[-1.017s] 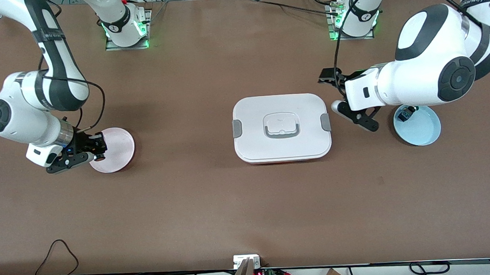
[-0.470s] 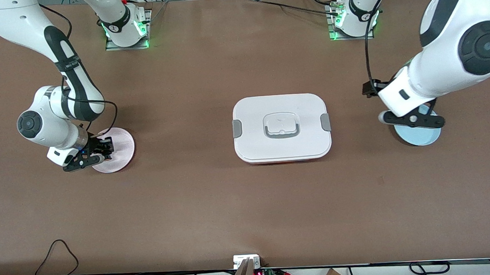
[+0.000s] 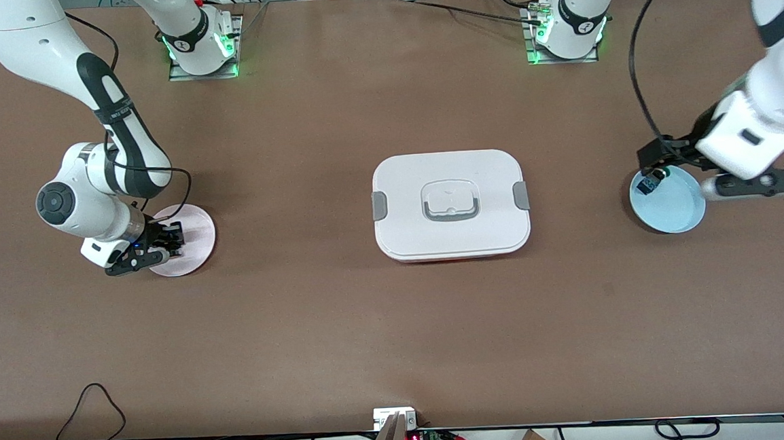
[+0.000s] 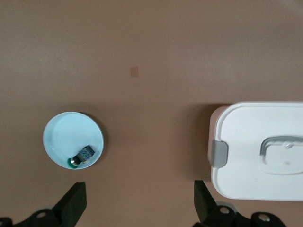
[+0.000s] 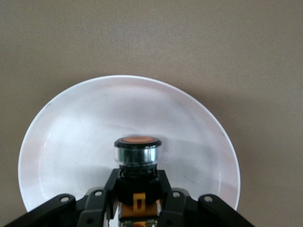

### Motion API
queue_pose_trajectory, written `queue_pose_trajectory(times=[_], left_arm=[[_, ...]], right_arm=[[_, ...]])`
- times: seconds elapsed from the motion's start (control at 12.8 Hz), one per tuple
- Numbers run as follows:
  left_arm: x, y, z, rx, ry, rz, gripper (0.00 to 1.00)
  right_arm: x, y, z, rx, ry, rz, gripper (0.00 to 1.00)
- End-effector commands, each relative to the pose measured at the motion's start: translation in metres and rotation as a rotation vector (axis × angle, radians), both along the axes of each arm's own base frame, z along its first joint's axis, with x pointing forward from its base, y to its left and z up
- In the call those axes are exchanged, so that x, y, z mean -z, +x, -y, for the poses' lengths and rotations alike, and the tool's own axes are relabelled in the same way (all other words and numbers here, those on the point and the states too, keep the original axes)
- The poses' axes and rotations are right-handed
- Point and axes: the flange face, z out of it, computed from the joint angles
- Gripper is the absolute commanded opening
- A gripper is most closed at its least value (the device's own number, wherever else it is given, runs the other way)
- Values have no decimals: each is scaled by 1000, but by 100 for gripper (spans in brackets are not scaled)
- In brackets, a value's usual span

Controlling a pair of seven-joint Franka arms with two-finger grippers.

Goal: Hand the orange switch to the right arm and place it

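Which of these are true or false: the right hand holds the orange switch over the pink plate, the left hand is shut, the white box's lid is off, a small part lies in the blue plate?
1. The right hand holds the orange switch over the pink plate. True.
2. The left hand is shut. False: its fingers are spread and hold nothing.
3. The white box has its lid off. False: the lid is on.
4. A small blue-and-green part lies in the blue plate. True.
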Motion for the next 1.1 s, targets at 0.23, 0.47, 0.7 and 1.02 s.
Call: queue_pose_trajectory(times=[0.23, 0.47, 0.7, 1.02], left_arm=[[16, -56, -23, 96, 76, 71, 100], [13, -48, -18, 106, 90, 45, 100], [5, -55, -13, 109, 92, -5, 100], [2, -54, -13, 113, 76, 11, 100]], right_arm=[[-91, 22, -5, -26, 15, 34, 100], [-194, 39, -11, -68, 7, 55, 100], [-300, 26, -20, -75, 18, 92, 100], [-387, 3, -25, -70, 20, 85, 100]])
